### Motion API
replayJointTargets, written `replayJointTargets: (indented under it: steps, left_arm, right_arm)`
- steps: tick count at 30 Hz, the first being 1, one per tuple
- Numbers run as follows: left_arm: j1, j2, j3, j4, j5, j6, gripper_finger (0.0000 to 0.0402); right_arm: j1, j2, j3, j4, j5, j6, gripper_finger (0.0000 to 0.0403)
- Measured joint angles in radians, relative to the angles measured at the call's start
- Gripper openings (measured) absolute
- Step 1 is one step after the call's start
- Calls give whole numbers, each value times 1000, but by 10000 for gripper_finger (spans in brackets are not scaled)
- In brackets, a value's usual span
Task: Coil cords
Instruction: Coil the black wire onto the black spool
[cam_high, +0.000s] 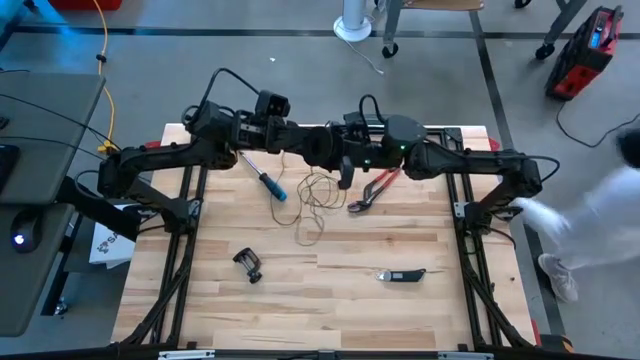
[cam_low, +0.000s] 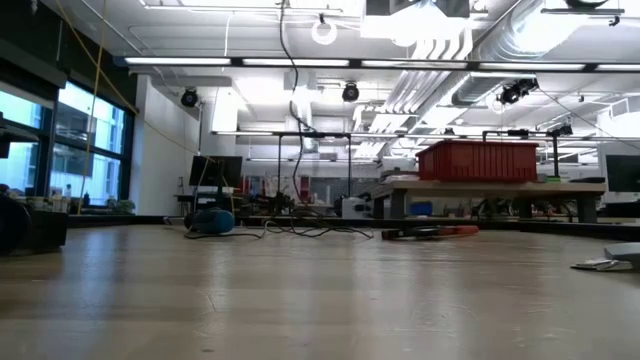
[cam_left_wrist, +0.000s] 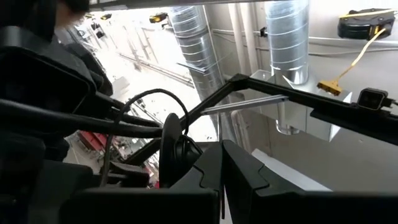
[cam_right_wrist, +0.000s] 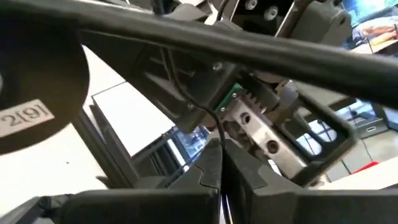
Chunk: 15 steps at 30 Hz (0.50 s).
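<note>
High view: we see the thin cord (cam_high: 316, 200) lying partly mid-table btwn the screwdriver (cam_high: 271, 184) & red pliers (cam_high: 375, 189), partly lifted to the grippers. Left gripper (cam_left_wrist: 222, 180) & right gripper (cam_right_wrist: 219, 163) both pinched together, the right one holding the cord, parked aloft. Cord's prob. light, floppy, tangle-prone; we'd take a free end.

both arms are folded at the back of the table, their wrists meeting near the middle. the left gripper (cam_left_wrist: 222, 177) has its fingers pressed together, and so does the right gripper (cam_right_wrist: 221, 165).
</note>
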Motion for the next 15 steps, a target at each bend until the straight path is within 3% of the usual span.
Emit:
replayJointTargets:
  steps: [15]
  left_arm:
    - [107,6,0,-4,-47,68,0]
  right_arm:
    - [70,3,0,11,-27,84,0]
